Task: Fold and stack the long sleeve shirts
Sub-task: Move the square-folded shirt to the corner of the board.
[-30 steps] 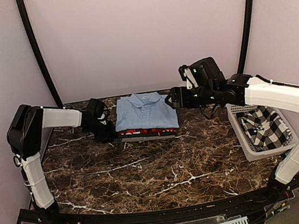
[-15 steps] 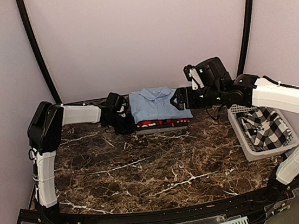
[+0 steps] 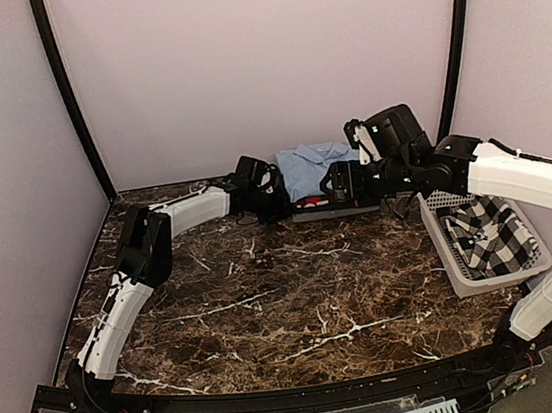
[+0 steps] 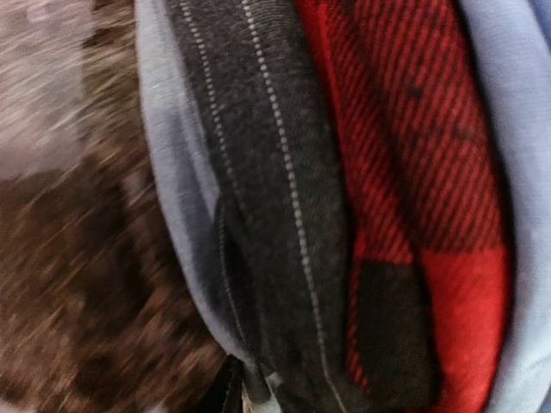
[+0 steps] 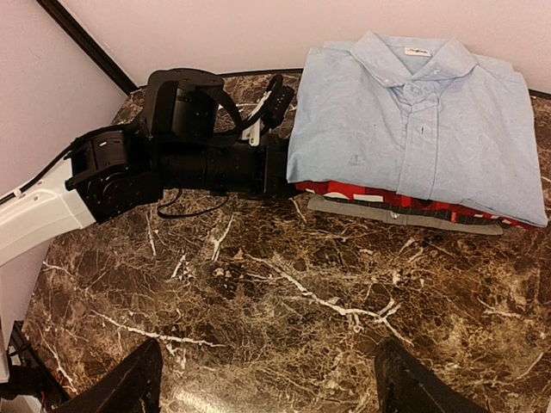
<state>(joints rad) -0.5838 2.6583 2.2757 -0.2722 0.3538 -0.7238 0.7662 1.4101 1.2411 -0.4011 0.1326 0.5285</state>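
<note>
A folded stack lies at the back of the table with the light blue shirt (image 3: 313, 159) (image 5: 422, 129) on top. The red-and-black plaid shirt (image 5: 379, 194) (image 4: 413, 172) is under it, above a grey striped layer (image 4: 275, 189). My left gripper (image 3: 275, 195) (image 5: 280, 168) is at the stack's left edge, its jaws shut on the lower layers. One dark finger (image 4: 228, 391) shows beside the cloth. My right gripper (image 3: 339, 184) (image 5: 275, 391) hovers open over bare marble in front of the stack. The black-and-white checked shirt (image 3: 491, 235) lies crumpled in the basket.
The white lattice basket (image 3: 443, 256) stands at the right edge of the table, below my right forearm. The back wall is close behind the stack. Brown marble table (image 3: 298, 304) extends in front.
The stack has slid to the right along the back of the table with my left gripper at its left edge. My right gripper has barely moved, still open.
</note>
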